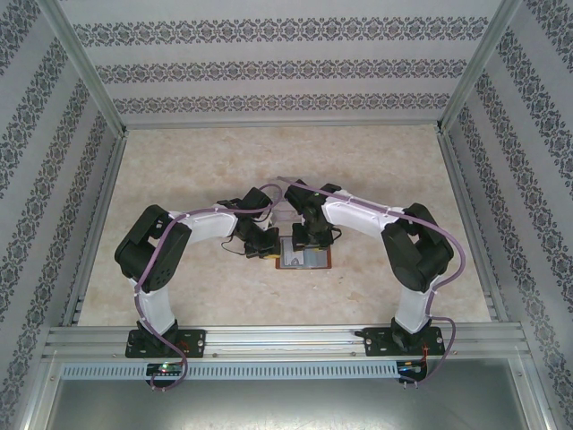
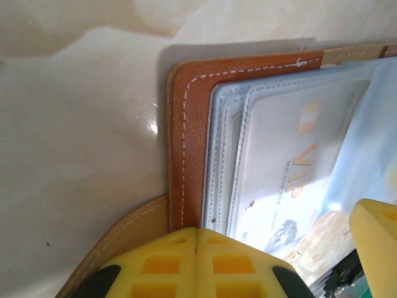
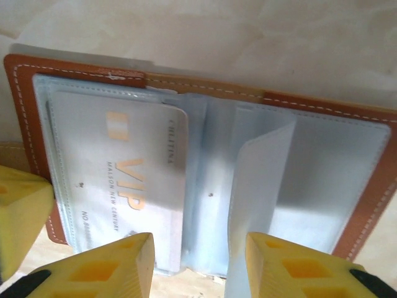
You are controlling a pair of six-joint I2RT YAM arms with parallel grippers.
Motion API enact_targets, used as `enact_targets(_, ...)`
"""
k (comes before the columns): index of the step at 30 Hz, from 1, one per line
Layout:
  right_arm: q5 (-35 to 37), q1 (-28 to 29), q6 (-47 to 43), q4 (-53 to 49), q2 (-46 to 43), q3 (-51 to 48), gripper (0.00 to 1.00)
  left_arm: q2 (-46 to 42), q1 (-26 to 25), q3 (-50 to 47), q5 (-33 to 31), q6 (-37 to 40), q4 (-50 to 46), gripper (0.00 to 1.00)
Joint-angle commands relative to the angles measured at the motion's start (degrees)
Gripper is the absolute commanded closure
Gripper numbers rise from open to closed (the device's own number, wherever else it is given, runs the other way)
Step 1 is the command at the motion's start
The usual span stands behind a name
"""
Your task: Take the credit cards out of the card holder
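Right wrist view: the right gripper point(image 3: 197, 251) holds its yellow fingers apart over the near edge of the opened card holder point(image 3: 279, 155). A whitish VIP credit card point(image 3: 124, 167) sits in the pocket just ahead of its left-hand finger, and a loose clear sleeve point(image 3: 260, 180) stands up ahead of the other finger. Left wrist view: the left gripper point(image 2: 196, 242) has its fingertips pressed together at the holder's leather edge, beside the tan strap tab point(image 2: 118, 236). Whether they pinch the leather cannot be told.
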Motion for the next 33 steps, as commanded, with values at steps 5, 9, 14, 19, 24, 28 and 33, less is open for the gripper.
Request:
enact_targets(5,3.3,0.5,-1.0,-3.1,-2.8,1.0,0.56,1.1,-0.5,-0.7,-1.0,0.0,-0.1,0.95)
enact_targets(9,3.2,0.3,-1.1,-3.3,-3.2,0.7,0.59,1.4,-0.5,-0.3,-1.0,0.1,-0.2,0.95)
enact_targets(14,2.9,0.2,-1.0,-3.4,-3.9,0.6,0.65,1.6,-0.5,0.1,-1.0,0.2,-0.7,0.95)
enact_targets(19,2.6,0.1,-1.1,-3.7,-4.5,0.7,0.77,1.9,-0.5,0.6,-1.0,0.2,-1.0,0.95)
enact_targets(24,2.2,-0.2,-1.2,-3.5,-5.5,0.5,0.88,2.1,-0.5,0.9,-1.0,0.2,-1.2,0.95)
enact_targets(28,-1.1,-0.8,-0.8,-1.3,-6.4,-0.3,0.95,2.2,-0.5,1.1,-1.1,0.3,-1.5,0.95)
enact_targets(33,-5.2,-2.0,0.4,2.2,-7.4,-2.6,0.99,2.8,-0.5,1.1,-1.1,0.4,-1.5,0.95)
